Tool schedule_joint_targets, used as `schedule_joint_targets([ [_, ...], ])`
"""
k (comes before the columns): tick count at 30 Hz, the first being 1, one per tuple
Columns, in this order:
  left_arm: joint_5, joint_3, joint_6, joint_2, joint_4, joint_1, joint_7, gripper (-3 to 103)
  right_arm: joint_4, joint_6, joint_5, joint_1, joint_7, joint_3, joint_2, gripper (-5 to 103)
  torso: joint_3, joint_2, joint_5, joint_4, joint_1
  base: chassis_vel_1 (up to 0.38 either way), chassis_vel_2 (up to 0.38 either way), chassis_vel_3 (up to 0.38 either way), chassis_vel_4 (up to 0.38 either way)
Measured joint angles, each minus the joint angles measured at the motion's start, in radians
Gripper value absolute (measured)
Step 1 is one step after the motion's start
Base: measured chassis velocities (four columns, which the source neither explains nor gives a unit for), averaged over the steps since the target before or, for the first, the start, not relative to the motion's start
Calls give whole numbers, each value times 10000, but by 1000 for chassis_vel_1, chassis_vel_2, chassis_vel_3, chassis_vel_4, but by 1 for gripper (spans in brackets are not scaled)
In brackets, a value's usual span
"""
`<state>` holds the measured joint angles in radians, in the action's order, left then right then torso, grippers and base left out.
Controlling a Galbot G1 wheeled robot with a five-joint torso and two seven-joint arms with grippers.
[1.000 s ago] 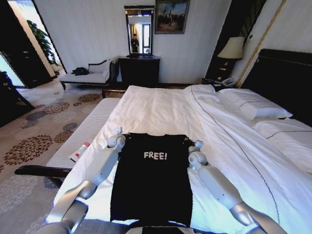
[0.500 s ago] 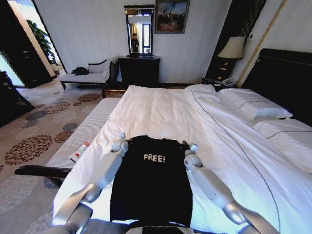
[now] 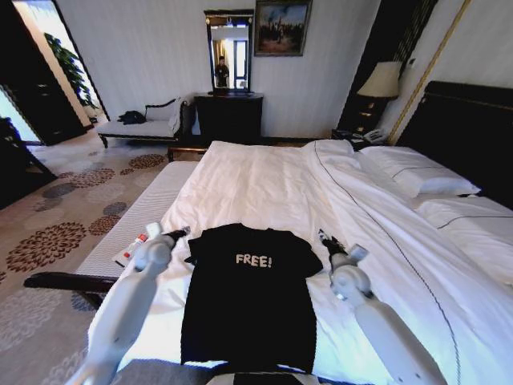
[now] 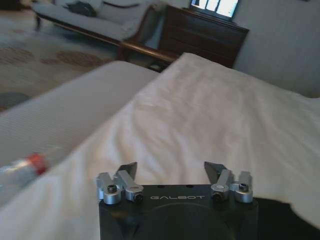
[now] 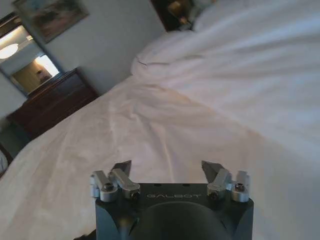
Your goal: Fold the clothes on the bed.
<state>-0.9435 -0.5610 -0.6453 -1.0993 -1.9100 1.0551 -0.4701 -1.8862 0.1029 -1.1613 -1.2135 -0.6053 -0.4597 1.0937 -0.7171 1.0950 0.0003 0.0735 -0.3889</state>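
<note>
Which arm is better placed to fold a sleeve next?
Left, slightly: the open left gripper is nearer the T-shirt's sleeve than the open right gripper, which sits apart over the bed.

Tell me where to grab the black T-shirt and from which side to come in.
Probably the two short sleeves: the black T-shirt lies flat on the bed, and its sleeves stick out as loose edges. Left gripper comes in from its left, right gripper from its right; both hover nearby with jaws open and empty.

Bright daylight, soft wrist-view blur
</note>
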Motion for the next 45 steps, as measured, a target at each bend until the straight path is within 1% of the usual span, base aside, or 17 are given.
schedule_joint_targets([
  [1, 0, 0, 0, 0, 0, 0, 0, 77, 0, 0, 0, 0, 0, 0, 0, 81, 0, 0, 0, 0, 0, 0, 0, 0, 0],
  [2, 187, -309, 24, -2, -245, 427, 20, 83, -157, 29, -162, -237, -63, -128, 224, 81, 0, 0, -6, -1, 0, 0, 0, 0, 0],
  [4, 494, -1048, 321, -125, -665, 1381, 259, 93, -416, 91, -524, -757, -195, -344, 796, 91, -2, 0, -6, -3, 0, 0, 0, 0, 0],
  [8, 419, -1712, 937, -322, -1021, 2151, 700, 99, -605, 152, -997, -1145, -356, -439, 1246, 99, -1, 0, -6, -3, 0, 0, 0, 0, 0],
  [12, 290, -2328, 2644, -577, -1330, 3232, 2111, 100, -522, 184, -1362, -1445, -405, -403, 1802, 100, -1, 0, -4, -1, 1, 0, 0, 0, 0],
  [16, 323, -2450, 3005, -742, -1485, 3585, 2263, 100, -340, 187, -1491, -1399, -414, -359, 2013, 100, -3, -1, -5, -2, -2, 0, 0, 0, 0],
  [24, 363, -2544, 2971, -916, -1798, 3894, 2053, 100, 149, -42, -1508, -1038, -16, -325, 2137, 101, -3, -1, -3, -1, -2, 0, 0, 0, 0],
  [26, 375, -2551, 2940, -943, -1833, 3952, 2000, 100, 363, -146, -1452, -899, 122, -337, 2131, 91, -3, -2, -3, -2, -3, 0, 0, 0, 0],
  [27, 375, -2551, 2940, -943, -1833, 3952, 2000, 100, 363, -146, -1452, -899, 122, -337, 2131, 91, -3, -2, -3, -2, -3, 0, 0, 0, 0],
  [30, 416, -2531, 2893, -965, -1868, 3970, 1949, 100, 544, -308, -1362, -779, 250, -373, 2086, 75, -3, -2, -1, -1, -3, 0, 0, 0, 0],
  [32, 436, -2501, 2880, -980, -1872, 3970, 1925, 100, 564, -351, -1344, -753, 286, -390, 2069, 75, -3, -2, -1, -1, -3, 0, 0, 0, 0],
  [34, 565, -2402, 2858, -1052, -1872, 3970, 1895, 100, 600, -398, -1322, -676, 321, -411, 2024, 64, -3, -1, -3, 0, -3, 0, 0, 0, 0],
  [35, 565, -2402, 2858, -1052, -1872, 3970, 1895, 100, 600, -398, -1322, -676, 321, -411, 2024, 64, -3, -1, -3, 0, -3, 0, 0, 0, 0],
  [39, 674, -2276, 2849, -1185, -1825, 3956, 1867, 100, 761, -498, -1221, -471, 349, -421, 1952, 42, -4, -2, -2, -1, -3, 0, 0, 0, 0],
  [41, 687, -2263, 2847, -1191, -1810, 3949, 1863, 100, 794, -528, -1196, -427, 355, -425, 1930, 42, -4, -2, -2, -1, -3, 0, 0, 0, 0],
  [44, 694, -2253, 2840, -1192, -1768, 3916, 1851, 100, 838, -560, -1168, -358, 363, -440, 1870, 27, -4, -3, -2, -1, -3, 0, 0, 0, 0],
  [45, 695, -2252, 2836, -1189, -1744, 3901, 1846, 100, 839, -564, -1167, -338, 365, -453, 1844, 27, -3, -2, -2, -1, -3, 0, 0, 0, 0],
])
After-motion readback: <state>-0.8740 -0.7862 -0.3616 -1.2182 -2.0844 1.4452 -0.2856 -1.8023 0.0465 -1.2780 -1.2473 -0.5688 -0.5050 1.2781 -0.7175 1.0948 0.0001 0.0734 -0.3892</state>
